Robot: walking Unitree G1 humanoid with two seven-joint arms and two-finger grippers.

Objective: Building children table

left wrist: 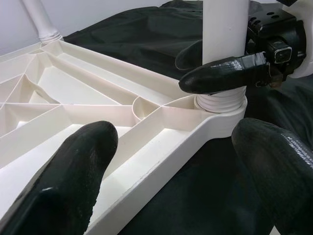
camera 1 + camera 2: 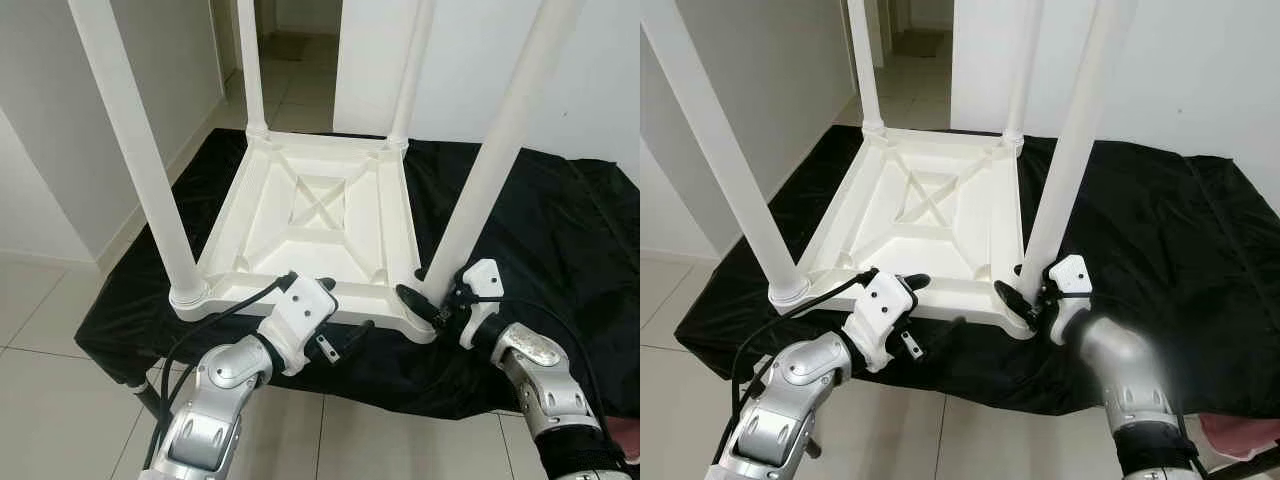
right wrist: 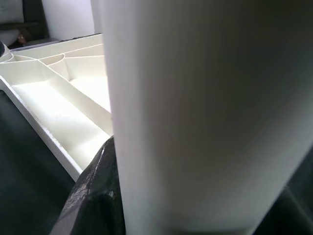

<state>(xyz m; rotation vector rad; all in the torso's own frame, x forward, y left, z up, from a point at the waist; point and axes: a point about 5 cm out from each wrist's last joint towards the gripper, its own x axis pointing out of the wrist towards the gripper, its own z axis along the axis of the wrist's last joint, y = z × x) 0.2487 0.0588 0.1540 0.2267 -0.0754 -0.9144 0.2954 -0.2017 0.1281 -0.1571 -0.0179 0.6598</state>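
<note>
The white children's table point(image 2: 320, 215) lay upside down on a black cloth point(image 2: 540, 250) over the tabletop, ribbed underside up, all four legs standing in their corner sockets. The right tool point(image 2: 437, 296) was clenched around the base of the near right leg point(image 2: 490, 160), just above its collar, one finger seen on each side of the leg in the left wrist view. The left tool point(image 2: 335, 318) hovered at the near edge of the frame between the two near legs, fingers spread, grasping nothing. The step in hand was judged to be seating or tightening that last leg in its socket. The next move was judged to call for a firm twist or push down while the left tool steadied the frame.
</note>
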